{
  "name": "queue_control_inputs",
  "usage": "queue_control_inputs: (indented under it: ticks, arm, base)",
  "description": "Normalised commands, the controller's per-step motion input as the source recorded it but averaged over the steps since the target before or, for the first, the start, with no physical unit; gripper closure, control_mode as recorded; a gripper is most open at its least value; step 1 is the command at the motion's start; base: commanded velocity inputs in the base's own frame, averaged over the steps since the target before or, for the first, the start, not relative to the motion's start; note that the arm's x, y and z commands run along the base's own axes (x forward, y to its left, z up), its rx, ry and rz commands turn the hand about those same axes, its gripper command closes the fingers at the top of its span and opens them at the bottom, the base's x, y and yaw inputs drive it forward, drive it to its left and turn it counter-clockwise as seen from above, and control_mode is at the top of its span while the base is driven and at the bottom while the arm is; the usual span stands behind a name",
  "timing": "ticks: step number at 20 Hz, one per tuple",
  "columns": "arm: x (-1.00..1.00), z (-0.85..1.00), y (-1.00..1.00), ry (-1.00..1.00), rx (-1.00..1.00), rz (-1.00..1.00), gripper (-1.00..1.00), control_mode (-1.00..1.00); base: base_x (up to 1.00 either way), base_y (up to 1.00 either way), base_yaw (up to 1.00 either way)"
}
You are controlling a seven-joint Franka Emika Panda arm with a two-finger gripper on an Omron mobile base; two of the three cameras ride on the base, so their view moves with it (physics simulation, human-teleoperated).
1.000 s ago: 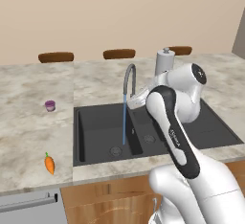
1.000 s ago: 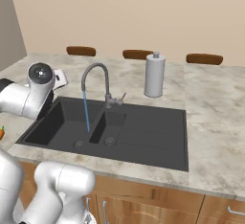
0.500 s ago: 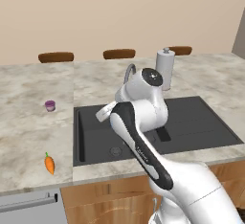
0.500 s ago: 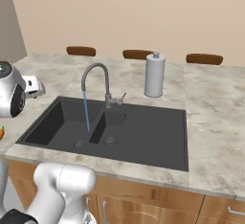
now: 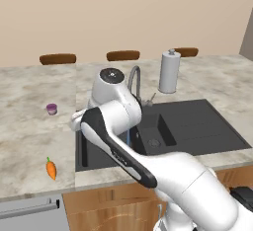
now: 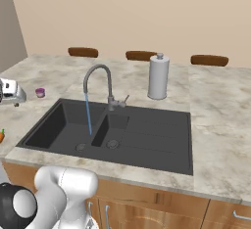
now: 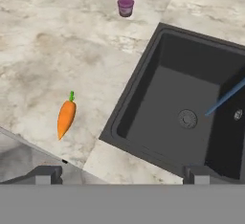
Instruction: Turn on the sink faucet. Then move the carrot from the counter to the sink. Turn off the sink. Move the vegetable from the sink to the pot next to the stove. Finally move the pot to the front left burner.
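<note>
Beige-grey marbled worktop [image 5: 29, 126] surrounds a dark double-basin sink [image 6: 147, 140] set against a plain tan wall. Faucet [image 6: 98, 83] status: on; a thin blue stream falls from the spout into the large bowl near the divider. Step one of the task therefore appears complete.

Change over the last second: the arm has swung away from the faucet toward the worktop left of the sink. In the hand view the pincer [image 7: 122, 175] now looks down on the sink's left rim, with its two tips spread to full width and nothing between them.

Carrot [image 7: 66, 116] location: flat on the worktop, left of the sink and near its front corner, green tuft pointing away from the front edge. It is well apart from the sink rim and untouched. A purple cup [image 7: 125, 5] stands farther back, also left of the sink.

Judgement: the arm is in transit to the carrot pick. The next move calls for centring over the carrot, descending, and aligning the tips across its narrow width.
</note>
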Motion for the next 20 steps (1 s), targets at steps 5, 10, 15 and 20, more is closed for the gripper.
queue_control_inputs:
  ticks: [5, 10, 15, 20]
  arm:
    - [-0.46, -0.38, 0.36, 0.08, 0.00, 0.00, -1.00, -1.00]
    - [-0.18, -0.45, 0.26, 0.02, 0.00, -0.01, -1.00, -1.00]
    - [0.00, -0.50, 0.09, 0.00, 0.00, 0.00, -1.00, -1.00]
    - [0.00, -0.35, 0.20, 0.01, 0.00, -0.04, -1.00, -1.00]
  base:
    - [0.00, 0.00, 0.00]
    - [0.00, 0.00, 0.00]
    - [0.00, 0.00, 0.00]
    - [0.00, 0.00, 0.00]
